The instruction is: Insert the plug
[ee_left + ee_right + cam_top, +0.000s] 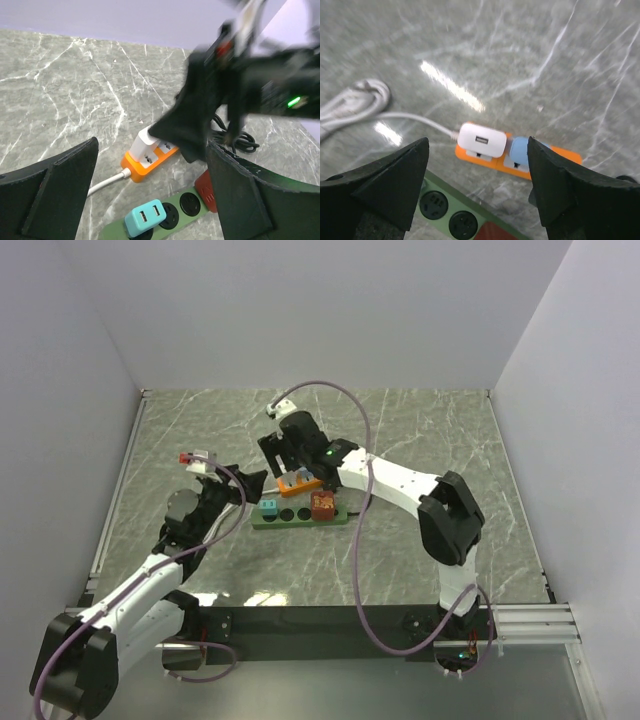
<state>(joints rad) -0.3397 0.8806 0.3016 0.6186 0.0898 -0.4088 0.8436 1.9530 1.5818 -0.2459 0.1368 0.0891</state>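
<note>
The white plug (482, 140), a USB charger block, stands in the end socket of the orange power strip (550, 152), beside a light-blue plug (520, 151). My right gripper (477, 146) hovers just above the white plug, open, with nothing between its fingers. In the left wrist view the white plug (141, 144) shows under a black right finger (192, 115), seated on the orange strip (135, 170). My left gripper (152, 150) is open and empty, a short way left of the strips. From above, the right gripper (285, 455) is over the orange strip (298, 483) and the left gripper (235, 490) is beside it.
A green power strip (300, 517) lies just in front of the orange one, carrying a teal USB adapter (145, 217), a red plug (206, 189) and two bare sockets. A coiled white cord (355, 102) and a black cable coil (242, 142) lie nearby. White walls enclose the table.
</note>
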